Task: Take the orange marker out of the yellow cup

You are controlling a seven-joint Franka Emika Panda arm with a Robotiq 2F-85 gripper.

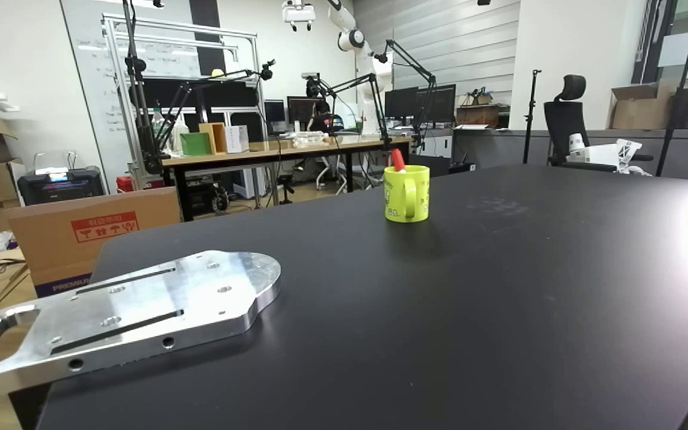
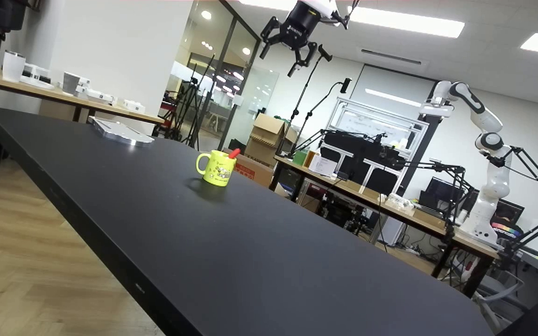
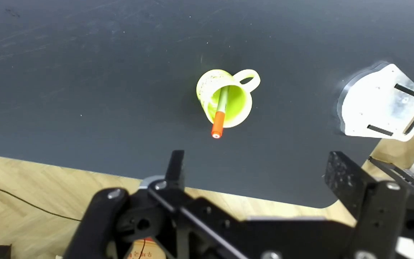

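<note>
The yellow cup point(image 1: 392, 200) stands upright on the black table, and it also shows in an exterior view point(image 2: 218, 171) and the wrist view point(image 3: 207, 86). The orange marker point(image 1: 398, 161) leans inside it, its red-orange end above the rim, also in an exterior view point(image 2: 234, 153). In the wrist view the marker point(image 3: 218, 122) shows a pale lower part inside the cup and its orange end pointing toward the gripper side. My gripper point(image 2: 278, 61) is open and empty, high above the table. In the wrist view its fingers point(image 3: 255, 154) are wide apart, with the cup beyond them.
A silver metal plate point(image 1: 159, 304) lies at the table's edge, overhanging it, also in an exterior view point(image 2: 122, 133) and the wrist view point(image 3: 376, 104). The cup handle point(image 3: 252, 80) points toward the plate's side. The black table point(image 1: 439, 334) has its edge near the cup. Cardboard boxes point(image 1: 99, 233) stand beyond.
</note>
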